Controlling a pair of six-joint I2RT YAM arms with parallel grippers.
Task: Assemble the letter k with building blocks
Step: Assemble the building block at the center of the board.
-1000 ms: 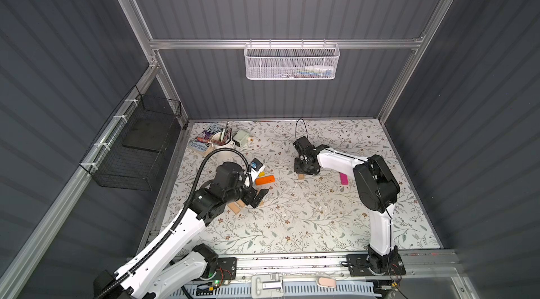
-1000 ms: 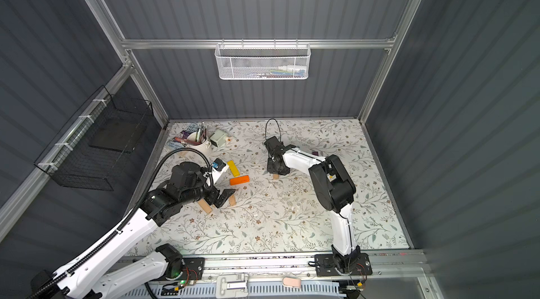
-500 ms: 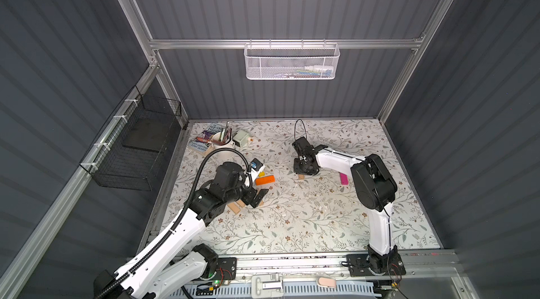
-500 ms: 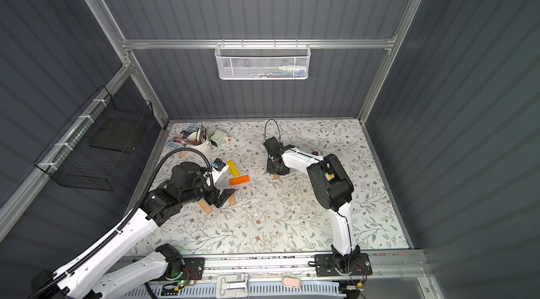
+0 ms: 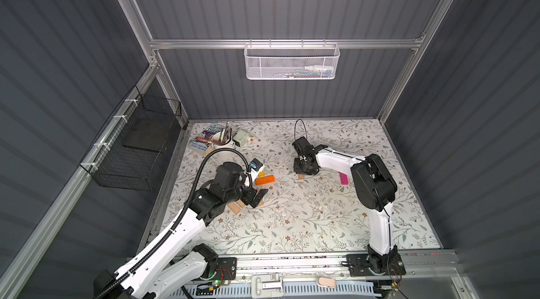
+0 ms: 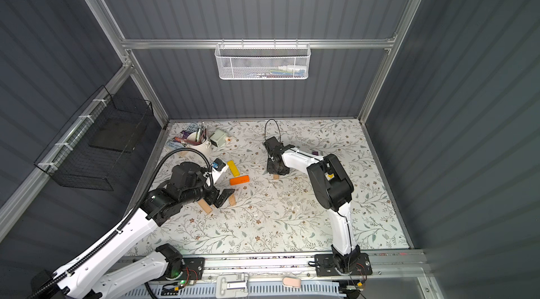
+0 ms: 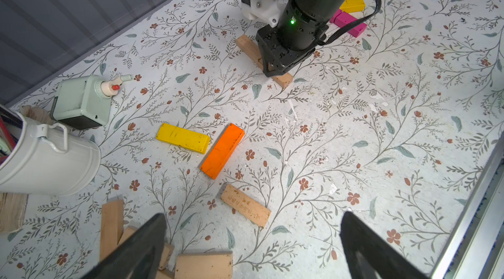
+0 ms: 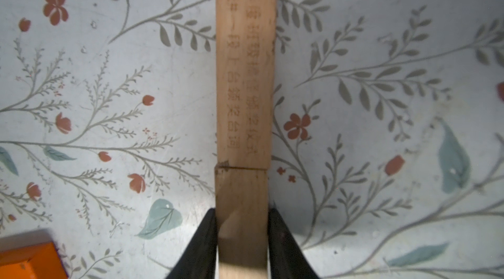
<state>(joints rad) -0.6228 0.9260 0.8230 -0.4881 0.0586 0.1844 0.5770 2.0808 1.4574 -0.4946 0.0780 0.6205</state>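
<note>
Right gripper [image 8: 242, 225] was clamped on one end of a tan plank [image 8: 241, 195]. It butted end to end, in line, against an engraved plank [image 8: 245, 73] on the floral table [image 5: 292, 224], just below mid-frame in both top views.

Left gripper [image 7: 253, 219] hung wide open and empty by the tan pile [image 7: 203, 264], lower left of mid-frame.

Orange block [image 7: 222, 150] and yellow block [image 7: 182, 138] lay loose between the arms. Pink blocks [image 7: 347, 22] lay right of the right gripper.

Judgement: probably the stem only; both diagonals were left to place.
</note>
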